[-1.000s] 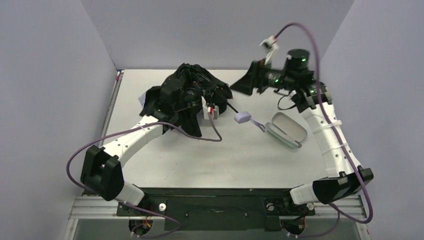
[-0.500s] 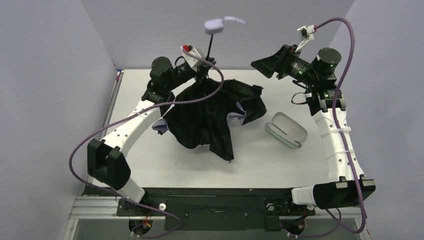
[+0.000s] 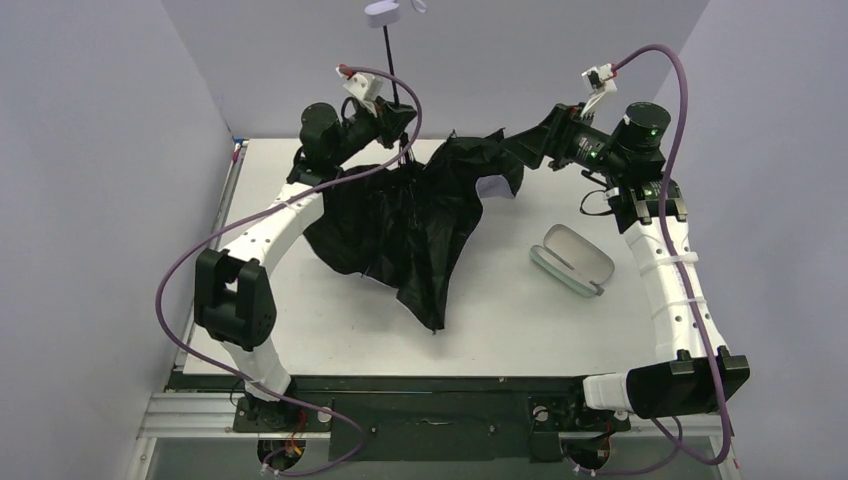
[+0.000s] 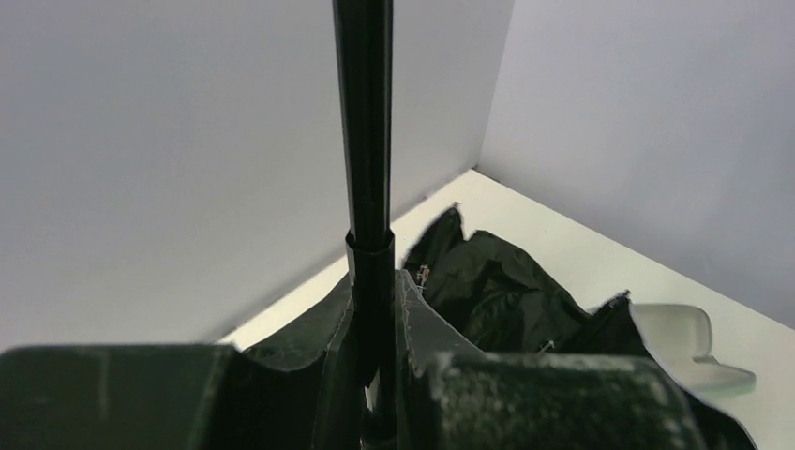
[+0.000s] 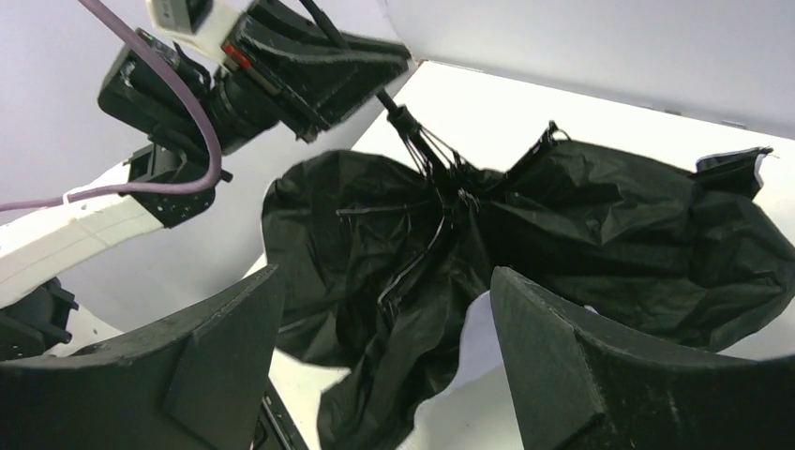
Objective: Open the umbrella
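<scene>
The umbrella hangs handle-up from my left gripper (image 3: 397, 128), which is shut on its thin black shaft (image 3: 390, 60). The small pale lilac handle (image 3: 383, 9) is at the top of the view. The canopy (image 3: 410, 230) droops partly spread, black lining showing, its lower edge resting on the table. In the left wrist view the shaft (image 4: 366, 141) rises between my fingers (image 4: 427, 328). My right gripper (image 3: 527, 148) is open at the canopy's far right edge. In the right wrist view its jaws stand wide apart and empty, with the canopy (image 5: 609, 225) and ribs beyond.
A mint-green oval zip case (image 3: 572, 258) lies on the white table (image 3: 520, 320) right of the umbrella, below my right arm; it also shows in the left wrist view (image 4: 694, 342). Grey walls enclose the back and both sides. Purple cables loop from both arms.
My left gripper has lifted the umbrella further, so the handle is higher and more to the left. The canopy has spread slightly. My right gripper has moved slightly right and is at the canopy's edge.
</scene>
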Controlling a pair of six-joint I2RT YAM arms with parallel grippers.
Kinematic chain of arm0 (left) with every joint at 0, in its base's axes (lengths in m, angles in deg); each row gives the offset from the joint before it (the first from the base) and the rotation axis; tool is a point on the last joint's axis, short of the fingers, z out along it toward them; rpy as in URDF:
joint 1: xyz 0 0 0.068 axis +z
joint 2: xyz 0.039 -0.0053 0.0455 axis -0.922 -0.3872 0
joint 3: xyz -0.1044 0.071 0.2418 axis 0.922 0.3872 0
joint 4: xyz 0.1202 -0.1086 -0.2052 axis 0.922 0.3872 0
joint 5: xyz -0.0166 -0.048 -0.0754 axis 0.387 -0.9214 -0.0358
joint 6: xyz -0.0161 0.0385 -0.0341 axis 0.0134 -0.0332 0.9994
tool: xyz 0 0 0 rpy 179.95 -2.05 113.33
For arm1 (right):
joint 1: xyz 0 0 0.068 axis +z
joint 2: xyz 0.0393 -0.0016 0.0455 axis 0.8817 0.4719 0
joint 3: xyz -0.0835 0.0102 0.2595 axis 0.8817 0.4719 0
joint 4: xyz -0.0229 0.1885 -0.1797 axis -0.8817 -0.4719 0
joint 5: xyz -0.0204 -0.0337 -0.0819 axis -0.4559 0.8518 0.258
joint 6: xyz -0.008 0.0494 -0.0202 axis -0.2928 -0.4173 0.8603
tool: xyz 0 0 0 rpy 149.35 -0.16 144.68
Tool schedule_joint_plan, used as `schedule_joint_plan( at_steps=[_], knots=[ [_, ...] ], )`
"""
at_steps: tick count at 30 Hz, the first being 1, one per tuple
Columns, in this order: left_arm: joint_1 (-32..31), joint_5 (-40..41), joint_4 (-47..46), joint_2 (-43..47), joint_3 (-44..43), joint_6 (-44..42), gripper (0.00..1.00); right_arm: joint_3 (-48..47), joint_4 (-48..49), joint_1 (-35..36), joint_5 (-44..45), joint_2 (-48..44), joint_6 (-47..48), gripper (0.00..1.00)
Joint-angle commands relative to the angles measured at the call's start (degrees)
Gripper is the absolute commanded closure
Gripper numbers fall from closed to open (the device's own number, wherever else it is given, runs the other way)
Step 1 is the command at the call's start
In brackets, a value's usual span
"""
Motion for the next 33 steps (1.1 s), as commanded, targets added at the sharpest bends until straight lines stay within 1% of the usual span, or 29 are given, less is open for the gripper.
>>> schedule_joint_plan(
  at_steps=[1, 6, 9, 11, 13, 14, 15, 16, 17, 18, 19, 20, 22, 25, 28, 30, 33],
  knots=[
    [2.64, 4.81, -6.5, -1.92, -12.73, -1.11, 1.0, -0.62, 0.71, -0.08, -0.84, -0.71, 2.16, 0.24],
    [4.42, 6.1, -6.75, -8.08, -25.8, -3.23, 1.0, -2.66, 0.36, -0.14, -0.98, 0.68, 2.22, 0.25],
    [4.38, 3.58, -6.19, -8.42, -26.91, -0.64, 1.0, -2.17, -0.28, -0.27, -0.86, 0.34, 2.77, 0.25],
    [4.03, 0.87, -5.34, -7.35, -23.53, 1.27, 1.0, -1.48, -0.69, -0.33, -0.84, -0.04, 3.11, 0.25],
    [3.33, 0.19, -5.36, -5.05, -16.68, 2.88, 1.0, -0.82, -0.91, -0.45, -0.78, -0.27, 3.4, 0.25],
    [3.04, 0.1, -5.43, -3.69, -11.88, 3.57, 1.0, -0.57, -0.99, -0.43, -0.8, -0.38, 3.42, 0.25],
    [2.93, -1.19, -5.38, -3.08, -9.43, 4.62, 1.0, -0.47, -1.2, -0.47, -0.84, -0.39, 3.41, 0.25],
    [2.59, -2.59, -5.89, -2.03, -4.22, 4.88, 1.0, -0.32, -1.26, -0.45, -0.88, -0.4, 3.43, 0.25],
    [2.31, -3.13, -6.36, -1.42, -1.47, 4.75, 1.0, -0.26, -1.42, -0.52, -0.93, -0.4, 3.52, 0.25],
    [1.69, -3.76, -7.74, -0.19, 4.36, 4.46, 1.0, -0.18, -1.46, -0.56, -0.98, -0.35, 3.59, 0.25],
    [1.38, -4.33, -8.34, 0.34, 6.82, 3.83, 1.0, -0.1, -1.69, -0.46, -1.04, -0.29, 3.65, 0.25],
    [0.77, -5.02, -9.29, 1.06, 11.29, 3.61, 1.0, 0.03, -1.86, -0.4, -1.06, -0.09, 3.89, 0.25],
    [0.12, -5.64, -11.01, 1.82, 16.21, 4.16, 1.0, 0.18, -2.87, 0.09, -0.71, 0.17, 4.75, 0.25],
    [-0.65, -5.62, -12.02, 2.34, 19.31, 4.86, 1.0, 0.81, -5.11, 2.24, 0.41, 0.31, 7.21, 0.26],
    [-1.17, -7.59, -13.21, 2.87, 20.73, 5.1, 1.0, 2.36, -6.62, 4.73, 2.65, 0.25, 11.31, 0.27],
    [-1.52, -8.4, -13.44, 3.64, 21.68, 3.6, 1.0, 3.39, -7.38, 6.73, 4.16, 0.25, 14.32, 0.28],
    [-2.2, -9.48, -13.54, 5.7, 24.15, 0.33, 1.0, 4.58, -7.39, 10.33, 6.59, 0.61, 17.23, 0.29]
  ],
)
